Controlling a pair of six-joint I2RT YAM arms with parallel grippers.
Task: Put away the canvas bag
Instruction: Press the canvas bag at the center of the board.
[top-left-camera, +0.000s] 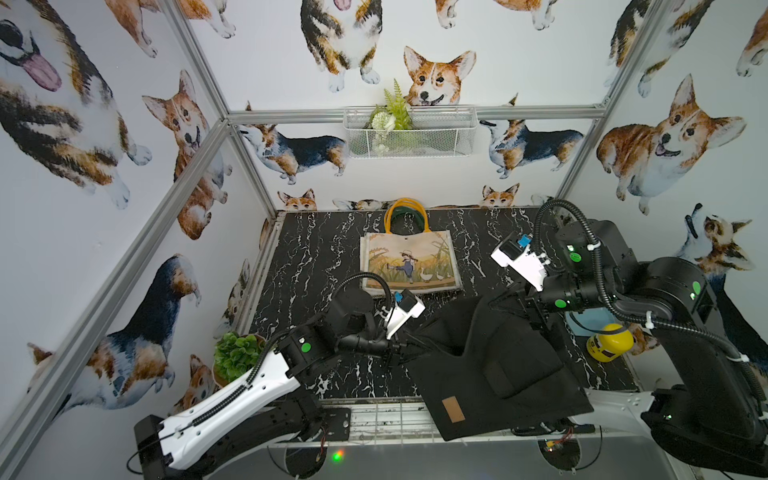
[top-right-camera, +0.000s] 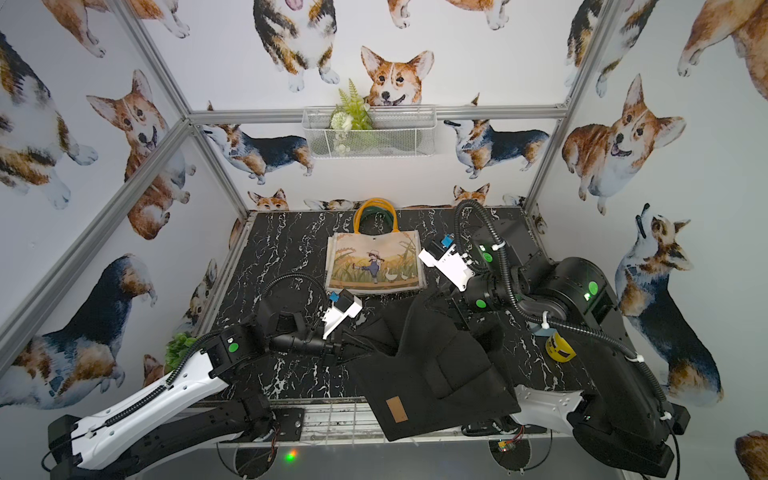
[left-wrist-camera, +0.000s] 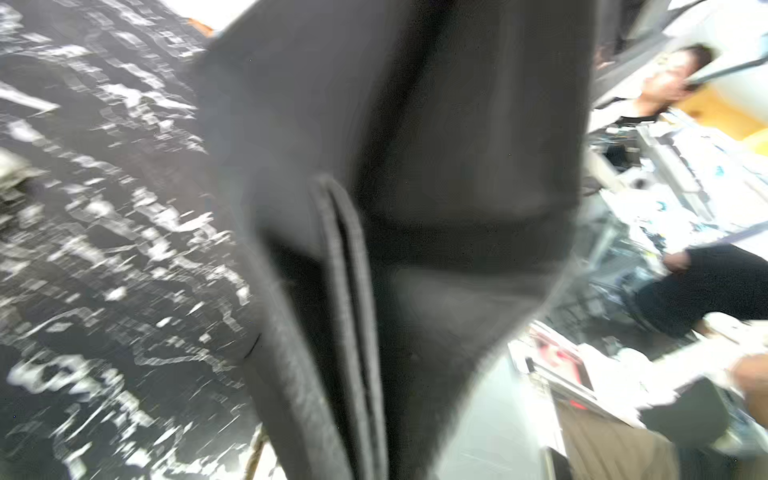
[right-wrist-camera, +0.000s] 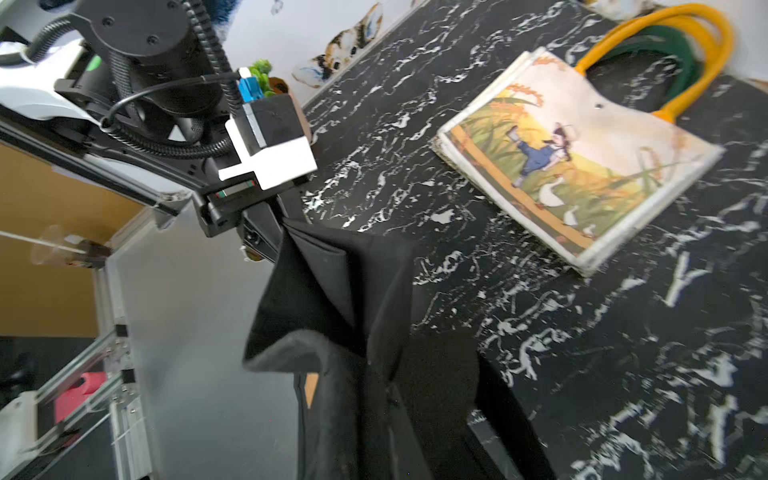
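I judge this mid-carry: my left hand (top-left-camera: 406, 348) and right hand (top-left-camera: 500, 300) each pinch a top corner of the black canvas bag (top-left-camera: 498, 365), draped over the tabletop's (top-left-camera: 316, 257) front edge, so next both should probably lay it out flat on the table.

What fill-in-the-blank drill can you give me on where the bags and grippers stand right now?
1. The left gripper and right gripper are each shut on the ____ canvas bag.
2. The printed tote lies ____ on the table, touched by neither gripper.
3. The wire basket on the back wall holds a ____.
Missing words: black; flat; plant.
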